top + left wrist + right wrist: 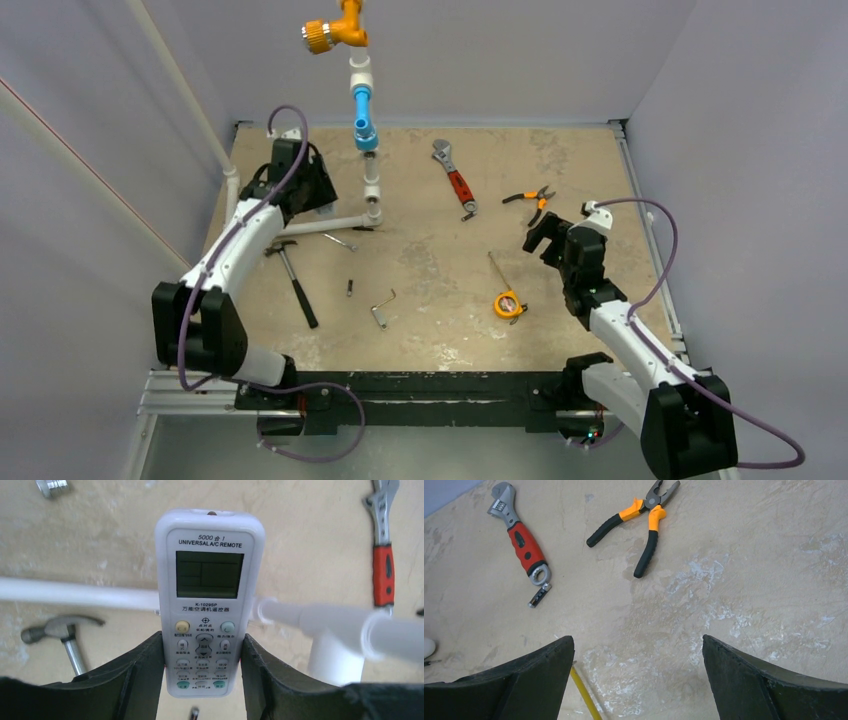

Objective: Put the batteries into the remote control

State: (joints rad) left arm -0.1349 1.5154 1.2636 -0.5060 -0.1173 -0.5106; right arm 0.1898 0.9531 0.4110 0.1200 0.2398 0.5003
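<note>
The white remote control (pixel 210 590) is face up towards the left wrist camera, with its display and rows of buttons showing. My left gripper (pixel 202 655) is shut on its lower half, one finger on each long side, and holds it above the white pipe (pixel 80 596). In the top view my left gripper (pixel 300 185) is at the far left by the pipe stand, and the remote is hidden under it. My right gripper (pixel 638 650) is open and empty above bare table; in the top view it (pixel 540 235) is at the right. I cannot make out any batteries.
An upright pipe stand (pixel 368 140) with a blue section stands at the back centre. A red-handled wrench (pixel 455 178), orange pliers (pixel 530 200), a yellow tape measure (pixel 508 304), a hammer (pixel 295 280) and an Allen key (pixel 383 305) lie on the table.
</note>
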